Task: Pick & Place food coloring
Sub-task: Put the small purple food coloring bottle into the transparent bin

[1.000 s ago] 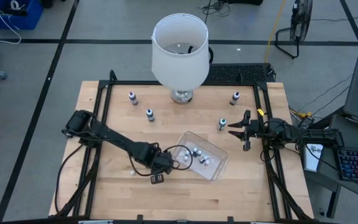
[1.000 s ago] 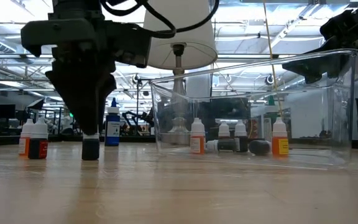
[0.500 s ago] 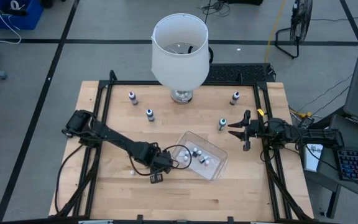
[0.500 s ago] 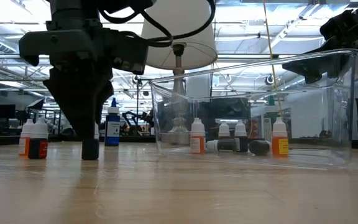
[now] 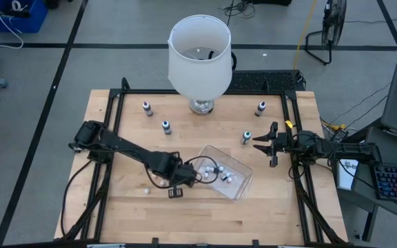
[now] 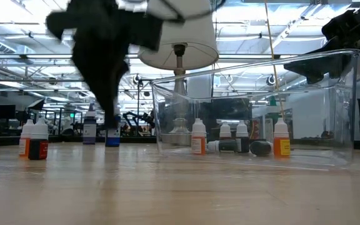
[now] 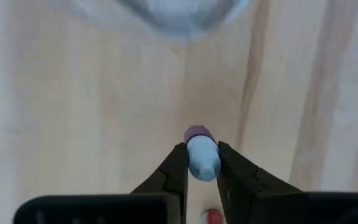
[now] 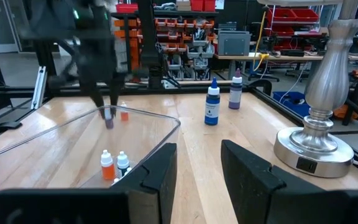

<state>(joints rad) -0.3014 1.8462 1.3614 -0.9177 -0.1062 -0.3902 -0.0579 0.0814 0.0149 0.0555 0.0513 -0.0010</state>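
Food coloring bottle (image 7: 202, 157), pinched in left hand (image 7: 201, 167), points lengthwise out from the fingertips.

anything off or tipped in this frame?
Inside the clear tub, two bottles lie on their sides while the others stand. Nothing spilled. Left pincer grips a pale-capped bottle.

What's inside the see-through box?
Little food coloring bottles sit in the clear tub: some standing, some lying down. They overlap, so an exact count is hidden.

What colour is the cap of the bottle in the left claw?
Light blue cap, purple body; left wrist view shows it best.
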